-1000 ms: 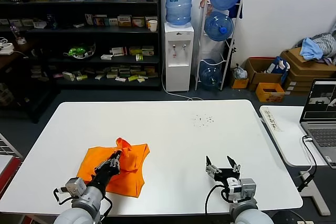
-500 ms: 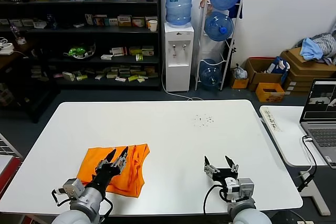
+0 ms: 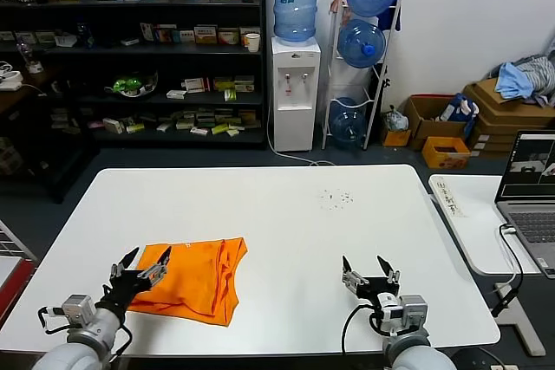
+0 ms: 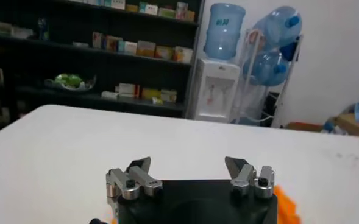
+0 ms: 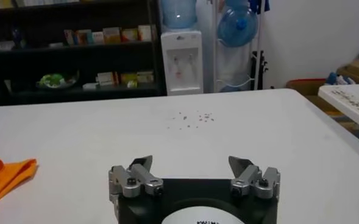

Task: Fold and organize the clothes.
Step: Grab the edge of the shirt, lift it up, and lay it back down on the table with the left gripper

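Note:
The orange T-shirt [image 3: 196,276] lies folded on the white table [image 3: 286,214] near its front left. A corner of it shows in the right wrist view [image 5: 2,176] and a sliver in the left wrist view [image 4: 286,206]. My left gripper [image 3: 139,262] is open and empty at the shirt's left front edge, well above it; its jaws stand wide apart [image 4: 189,164]. My right gripper [image 3: 370,268] is open and empty over bare table at the front right, well apart from the shirt; it also shows in its own wrist view [image 5: 191,163].
A second white table with a laptop [image 3: 529,188] stands to the right. Dark specks [image 3: 335,199] mark the table's far middle. Shelves [image 3: 130,49], a water dispenser [image 3: 295,84] and cardboard boxes with a bluish-grey cloth heap [image 3: 520,80] stand beyond the table.
My left gripper let go of the raised shirt fold, which dropped flat, and drew back to the left front. The right gripper stayed in place.

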